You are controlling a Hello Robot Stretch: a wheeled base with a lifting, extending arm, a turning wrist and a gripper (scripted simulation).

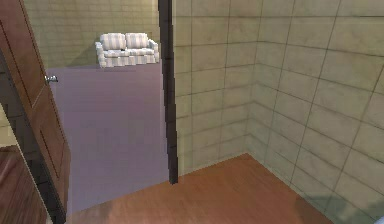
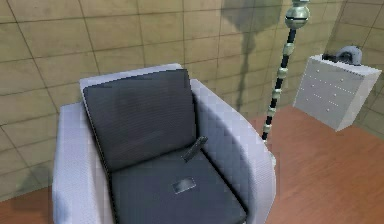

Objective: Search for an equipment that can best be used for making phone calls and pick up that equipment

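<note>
An armchair (image 2: 70,150) with a pale frame and dark grey cushions stands against the tiled wall in the arm side view. On its seat cushion lies a small flat dark slab (image 2: 185,183), too small to name for sure. A slim dark stick-like thing (image 2: 194,148) lies tilted where the seat meets the back cushion.
A floor lamp's banded pole (image 2: 281,70) rises right of the chair. A white dresser (image 2: 330,92) at the far right carries a dark rounded thing (image 2: 349,55). In the forward view an open brown door (image 1: 35,110) flanks a doorway; beyond lies a striped sofa (image 1: 127,48). A tiled wall (image 1: 280,90) closes the right.
</note>
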